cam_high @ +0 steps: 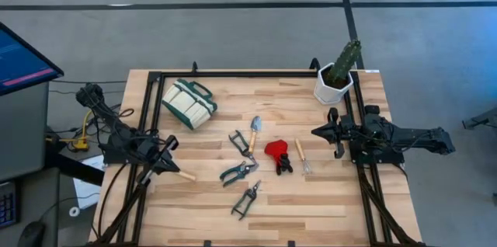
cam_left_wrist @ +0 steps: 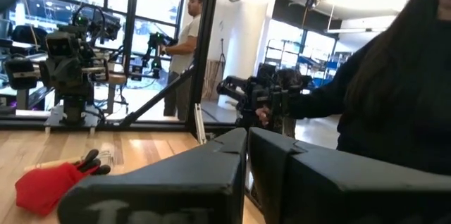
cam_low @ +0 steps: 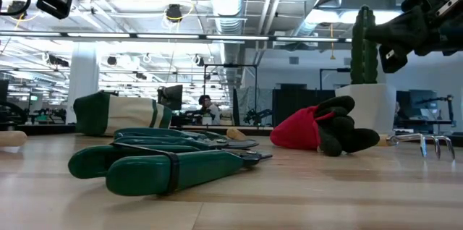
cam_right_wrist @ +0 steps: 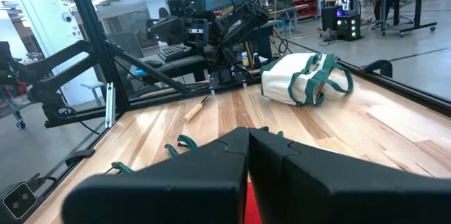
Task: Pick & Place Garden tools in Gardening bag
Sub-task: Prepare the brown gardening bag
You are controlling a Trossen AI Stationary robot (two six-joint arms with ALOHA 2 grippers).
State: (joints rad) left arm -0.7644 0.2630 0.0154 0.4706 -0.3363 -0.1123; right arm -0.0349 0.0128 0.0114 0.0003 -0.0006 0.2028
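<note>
Wooden surface with black frame rails along its edges, seen from above. Cream gardening bag with green trim and handles lies on its side toward the far left part of the surface, well apart from the tools; it also shows in the right wrist view and the low view. White pot with cactus stands at the far right corner, upright

Left arm sits at the left edge, left end effector well above the surface, fingers closed together in its wrist view, gripping nothing. Right arm at the right edge, right end effector pointing toward the centre, fingers pressed shut in its wrist view, empty too

Tools lie loose in the middle of the surface, none in the bag: trowel with wooden handle, blade toward the far side; just left of it a small dark clipper; green-handled shears near centre, big in the low view foreground; dark pruning shears nearest the front edge; red glove with black fingers right of centre; thin wooden-handled fork just right of it, apart. A wooden handle lies below the left end effector, not touching

A person stands in the room behind, seen in the left wrist view
</note>
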